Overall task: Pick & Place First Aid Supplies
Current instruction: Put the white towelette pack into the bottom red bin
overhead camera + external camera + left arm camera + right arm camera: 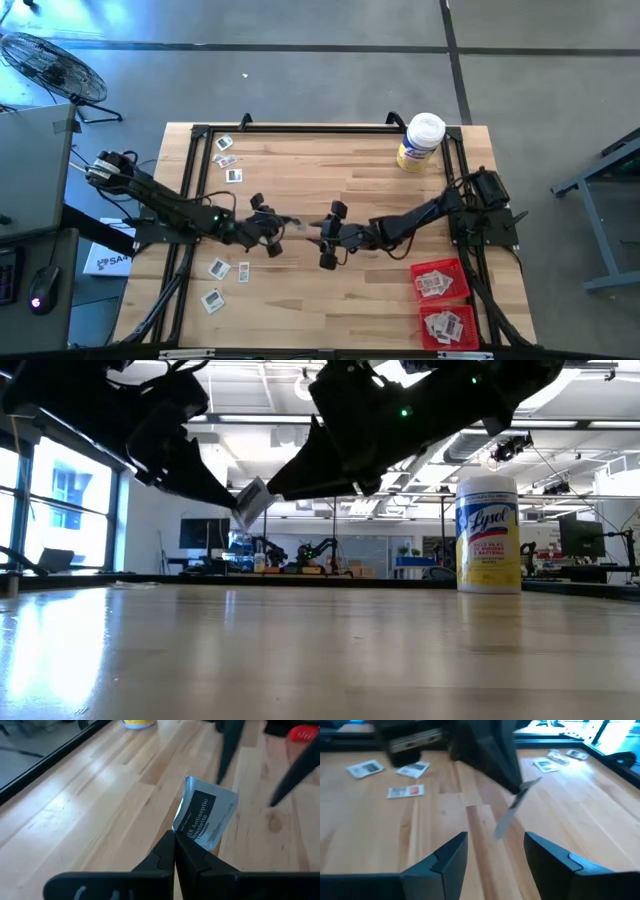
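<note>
Packet is clenched by the left gripper above the counter at frame centre, while the right gripper, just beside it, is partly open, grasping nothing.

Mid-table the left gripper holds a packet above the wood, facing the right gripper; loose packets lie left; 2 trays near right
</note>
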{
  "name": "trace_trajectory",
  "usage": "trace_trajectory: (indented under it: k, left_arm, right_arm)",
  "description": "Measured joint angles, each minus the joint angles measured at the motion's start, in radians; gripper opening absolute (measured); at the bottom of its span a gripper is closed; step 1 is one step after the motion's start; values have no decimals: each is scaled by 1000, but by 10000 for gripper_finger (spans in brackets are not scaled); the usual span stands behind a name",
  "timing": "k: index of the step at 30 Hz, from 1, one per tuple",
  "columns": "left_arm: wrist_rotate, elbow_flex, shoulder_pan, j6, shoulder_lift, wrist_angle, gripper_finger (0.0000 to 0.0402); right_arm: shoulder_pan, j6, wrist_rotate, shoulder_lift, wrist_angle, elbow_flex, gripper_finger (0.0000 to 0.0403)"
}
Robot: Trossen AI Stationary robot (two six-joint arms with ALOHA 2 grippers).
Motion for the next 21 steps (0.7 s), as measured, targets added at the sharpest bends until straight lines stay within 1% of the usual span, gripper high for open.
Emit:
trace_trajectory:
  k: [6, 10, 13, 17, 21]
  left_arm:
    - [1, -6, 0, 5, 2, 59, 0]
    - [-11, -6, 0, 5, 2, 56, 0]
    - [-12, -6, 0, 5, 2, 62, 0]
    - [-9, -6, 0, -4, 2, 102, 0]
    - [-2, -5, 0, -32, 2, 113, 0]
  right_arm:
    - [-40, 44, -1, 0, 27, 0, 186]
    - [-75, 97, -53, 0, 43, 0, 181]
    - [-92, 115, -83, 0, 43, 0, 169]
    - [-103, 123, -130, 0, 43, 0, 132]
    - [-103, 131, -152, 0, 44, 0, 70]
